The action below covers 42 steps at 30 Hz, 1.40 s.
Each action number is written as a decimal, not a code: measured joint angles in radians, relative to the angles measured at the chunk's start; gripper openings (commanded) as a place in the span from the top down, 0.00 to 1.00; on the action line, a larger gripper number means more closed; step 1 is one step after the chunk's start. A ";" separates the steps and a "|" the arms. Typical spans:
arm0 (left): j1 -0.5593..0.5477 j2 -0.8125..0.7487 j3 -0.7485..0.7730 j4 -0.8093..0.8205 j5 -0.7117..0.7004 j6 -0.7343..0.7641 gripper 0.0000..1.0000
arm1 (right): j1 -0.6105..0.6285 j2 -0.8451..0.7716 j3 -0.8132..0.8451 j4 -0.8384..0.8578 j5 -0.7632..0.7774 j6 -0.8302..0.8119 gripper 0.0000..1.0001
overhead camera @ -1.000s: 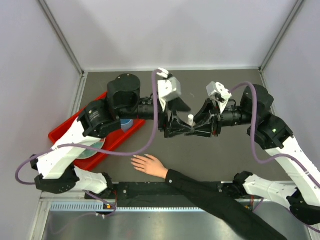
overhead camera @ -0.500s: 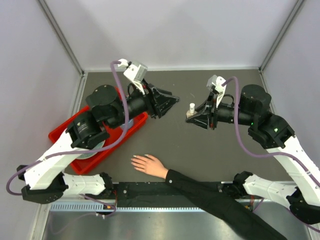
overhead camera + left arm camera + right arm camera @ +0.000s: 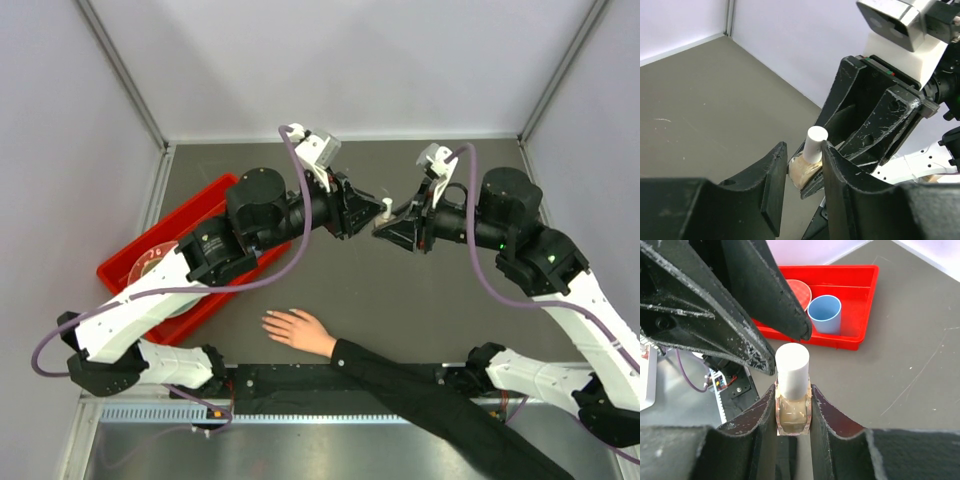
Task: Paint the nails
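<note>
Right claw [image 3: 793, 392] pinches the polish bottle [image 3: 792, 416] aloft over the far middle of the desk [image 3: 400, 300]. Left claw [image 3: 804, 147] stands spread around its white cap [image 3: 816, 142], with a gap on one side. By my judgement the cap is not yet off and no painting has begun. The nails [image 3: 268, 322], on the hand [image 3: 300, 331] by the near edge, wait.

Bright, even overhead light, soft shadows on dark grey matte table [image 3: 400, 300]; beige white-capped polish bottle [image 3: 792, 395] sharp, close fg slightly soft
</note>
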 measured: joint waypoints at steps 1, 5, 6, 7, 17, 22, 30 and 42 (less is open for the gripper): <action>-0.002 0.000 -0.001 0.003 0.000 0.004 0.63 | 0.000 0.002 0.000 0.000 -0.001 0.003 1.00; -0.007 0.009 -0.003 0.015 0.000 0.014 0.63 | 0.000 0.010 0.000 0.012 -0.002 0.011 1.00; -0.008 0.011 -0.003 0.018 0.000 0.016 0.64 | 0.000 0.013 0.000 0.014 -0.002 0.014 1.00; -0.009 0.014 -0.003 0.021 0.000 0.016 0.67 | 0.000 0.016 0.000 0.015 -0.002 0.018 1.00; -0.004 0.040 0.021 0.005 0.057 0.055 1.00 | -0.002 0.024 0.006 0.013 -0.017 0.029 1.00; 0.040 0.076 0.067 0.037 0.440 0.060 1.00 | -0.016 -0.023 -0.002 0.013 -0.195 0.024 1.00; 0.045 0.146 0.087 0.298 1.043 -0.079 1.00 | 0.024 -0.032 -0.019 0.201 -0.770 0.084 1.00; 0.024 0.077 0.204 -0.169 0.571 0.148 0.40 | 0.003 0.007 0.005 0.082 -0.517 -0.035 1.00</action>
